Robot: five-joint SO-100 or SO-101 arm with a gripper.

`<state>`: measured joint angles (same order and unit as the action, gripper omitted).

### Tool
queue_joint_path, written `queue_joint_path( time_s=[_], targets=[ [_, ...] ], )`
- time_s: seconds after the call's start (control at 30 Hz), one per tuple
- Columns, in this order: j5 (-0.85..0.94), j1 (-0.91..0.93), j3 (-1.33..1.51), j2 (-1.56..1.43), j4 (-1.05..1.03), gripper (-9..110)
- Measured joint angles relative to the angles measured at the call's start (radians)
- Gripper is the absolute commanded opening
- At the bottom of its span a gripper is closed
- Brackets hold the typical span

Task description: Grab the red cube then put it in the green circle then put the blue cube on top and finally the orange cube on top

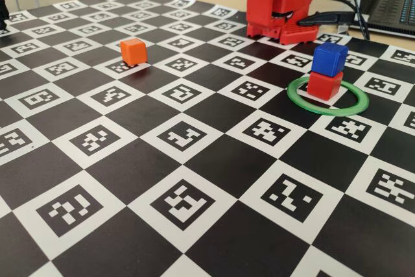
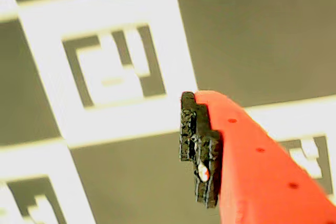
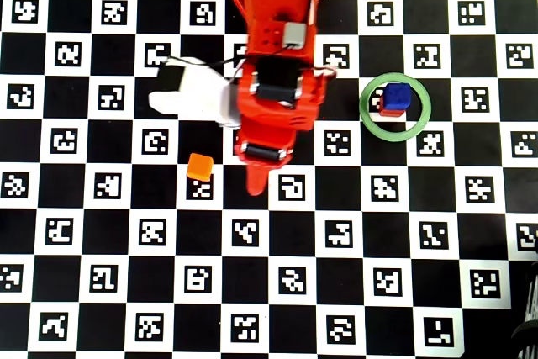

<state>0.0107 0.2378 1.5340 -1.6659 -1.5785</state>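
Fingers: the gripper (image 3: 255,184) appeared wide open and empty, pointing down the overhead view.
Orange cube (image 3: 199,166): lay just left of the fingertips, on the board.
Stack: blue cube (image 3: 395,96) sat on red cube (image 3: 388,110) inside green circle (image 3: 424,109), well right.

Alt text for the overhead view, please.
A red robot arm reaches over a checkerboard marker mat; right of it, the blue cube sits on the red cube inside the green circle, while the orange cube lies alone at left.
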Motion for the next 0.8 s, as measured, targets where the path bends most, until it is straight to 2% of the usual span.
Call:
queue_joint_path(
  time_s=[0.47, 0.8],
  targets=[
    [0.209, 0.216, 0.126, 0.080, 0.202, 36],
    [0.287, 0.239, 0.189, 0.089, 0.268, 40]
  ],
)
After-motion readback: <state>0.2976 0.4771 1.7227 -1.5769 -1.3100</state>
